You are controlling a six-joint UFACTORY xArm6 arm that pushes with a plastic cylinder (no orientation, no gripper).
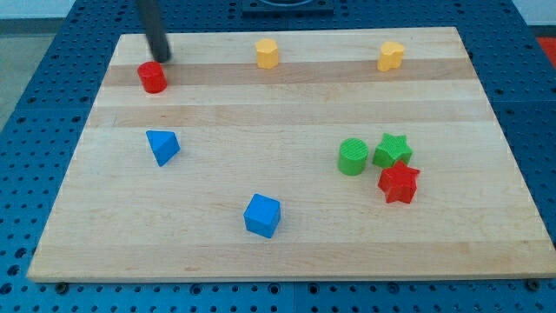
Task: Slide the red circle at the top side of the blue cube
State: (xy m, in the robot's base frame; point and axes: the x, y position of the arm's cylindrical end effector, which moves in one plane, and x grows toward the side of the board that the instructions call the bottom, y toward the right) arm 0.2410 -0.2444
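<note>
The red circle (152,76) is a short red cylinder near the board's top left corner. The blue cube (262,216) sits low on the board, a little left of centre, far from the red circle. My tip (162,59) is the lower end of the dark rod that comes down from the view's top. It stands just above and slightly right of the red circle, close to it or touching it.
A blue triangular block (162,146) lies between the red circle and the blue cube. Two yellow blocks (267,53) (391,56) sit along the top. A green cylinder (353,156), green star (393,150) and red star (399,183) cluster at the right. The wooden board (287,104) rests on a blue pegboard.
</note>
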